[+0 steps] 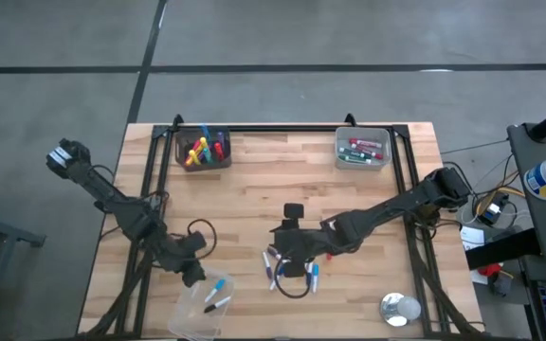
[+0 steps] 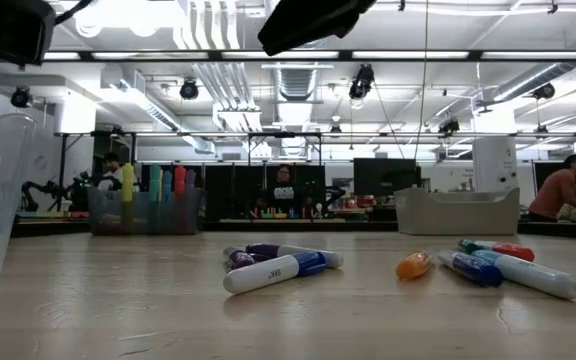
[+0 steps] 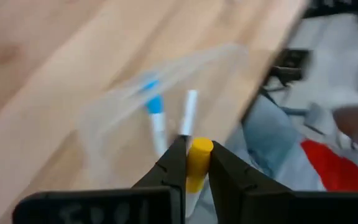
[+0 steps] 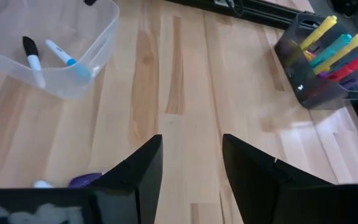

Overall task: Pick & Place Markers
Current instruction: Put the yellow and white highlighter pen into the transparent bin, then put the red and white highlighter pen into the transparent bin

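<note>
My left gripper [image 3: 197, 163] is shut on a marker with a yellow cap [image 3: 199, 151], just above the clear plastic container [image 1: 197, 308] at the table's near left. Inside the container lie a blue-capped marker [image 3: 156, 114] and a black-capped one [image 4: 31, 53]. My right gripper [image 4: 191, 163] stands open over bare wood beside the loose markers [image 1: 292, 270] near the table's middle, with nothing between its fingers. A purple marker [image 4: 86, 180] lies just beside one finger. The low view shows those loose markers [image 2: 273, 270] lying flat on the table. My left gripper pinches the marker between its two fingers at the cap end [image 3: 196, 167]. The yellow cap sits between the fingertips, and the white barrel [image 3: 191, 186] runs back between them. The fingers slant downward, and the marker is lifted clear above the container.
A dark bin [image 1: 203, 149] with upright markers stands at the far left. A grey bin [image 1: 361, 149] with markers stands at the far right. A round tin [image 1: 400, 308] sits at the near right. Bare wood lies between the bins and the loose markers.
</note>
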Robot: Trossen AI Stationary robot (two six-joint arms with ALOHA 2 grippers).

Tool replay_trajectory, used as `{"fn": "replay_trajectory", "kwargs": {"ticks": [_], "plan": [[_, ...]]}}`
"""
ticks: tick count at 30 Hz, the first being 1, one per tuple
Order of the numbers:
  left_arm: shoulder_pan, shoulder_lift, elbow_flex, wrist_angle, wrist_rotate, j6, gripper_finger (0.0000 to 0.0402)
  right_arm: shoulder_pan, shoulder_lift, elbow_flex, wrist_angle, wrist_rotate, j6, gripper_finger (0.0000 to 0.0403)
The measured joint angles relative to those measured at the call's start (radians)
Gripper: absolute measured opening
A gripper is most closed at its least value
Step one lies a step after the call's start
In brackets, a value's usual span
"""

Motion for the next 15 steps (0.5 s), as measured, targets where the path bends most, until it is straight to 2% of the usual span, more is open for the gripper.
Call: {"fn": "replay_trajectory", "kwargs": {"ticks": [4,9,15], "plan": [[0.001,0.0,0.0,-0.045,-0.055,-0.058,0.0052,-0.002,0.0,-0.017,0.002,0.0,0.0,0.0154],[0.001,-0.002,0.0,-0.043,-0.124,-0.044,0.0096,-0.004,0.0,-0.031,0.002,-0.001,0.022,0.0146],[0.001,-0.002,0.0,-0.043,-0.092,-0.043,0.0148,-0.005,0.0,-0.034,0.001,-0.001,0.024,0.0139]]}}
